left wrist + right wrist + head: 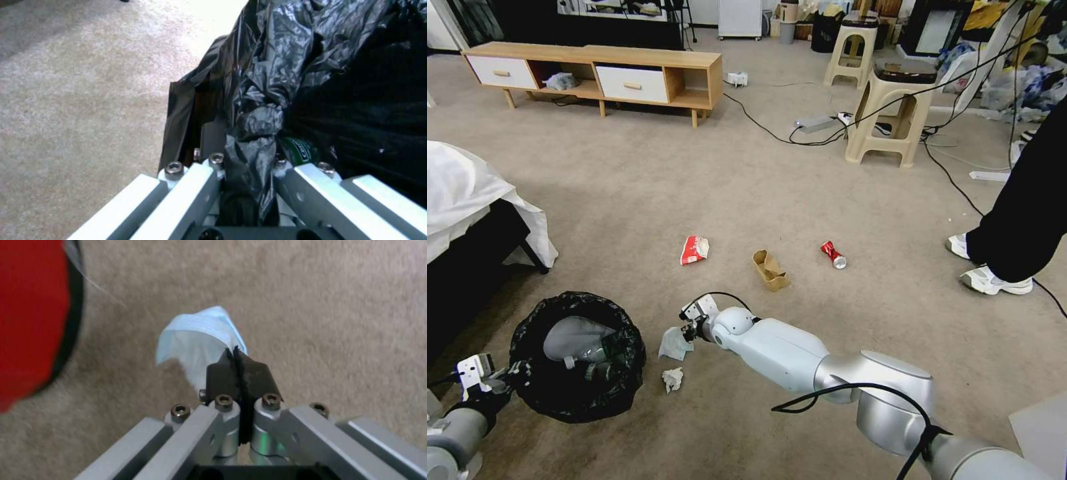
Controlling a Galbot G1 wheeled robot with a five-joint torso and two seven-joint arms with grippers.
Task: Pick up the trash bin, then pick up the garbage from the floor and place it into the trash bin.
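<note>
At the lower left of the head view the left gripper (512, 375) is clamped on the bagged rim of the trash bin (578, 355), which already holds bottles. Just right of it, lower centre, the right gripper (686, 331) has its fingers (240, 375) pressed together on a pale blue face mask (674, 345) — a crumpled white tissue (672, 379), the snack wrapper (694, 250), paper box (770, 270) and red can (833, 255) lie mid-frame on the carpet (747, 180). The carry will likely go best with the pinch kept firm, the piece brought squarely over the bin's mouth, and release only there — a light mask drifts.
</note>
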